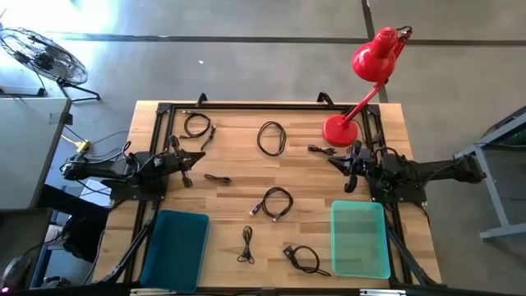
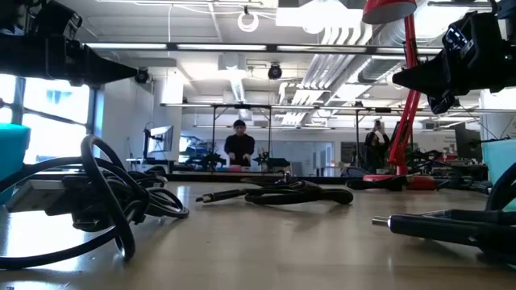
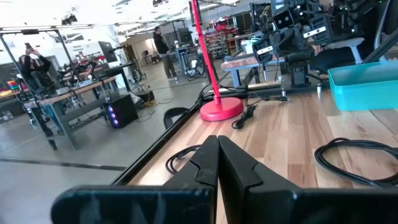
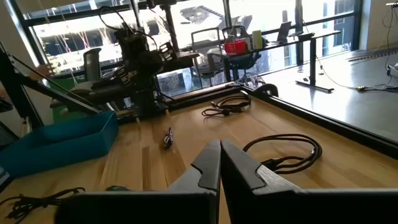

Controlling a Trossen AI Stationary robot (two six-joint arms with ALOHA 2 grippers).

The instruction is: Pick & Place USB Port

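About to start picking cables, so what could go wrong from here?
The cables are loose coils: the centre cable could snag or drag when lifted. The lamp stands close to the right gripper, so a swing could hit it. Both the left gripper and the right are shut; they must open first.

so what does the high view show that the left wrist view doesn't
Only the high view shows the blue bin, the fan and the left arm itself, waiting at the table's left edge. Only the left wrist view shows people in the room and the left gripper shut, close up. Both show the red lamp, green bin, right arm and cables.
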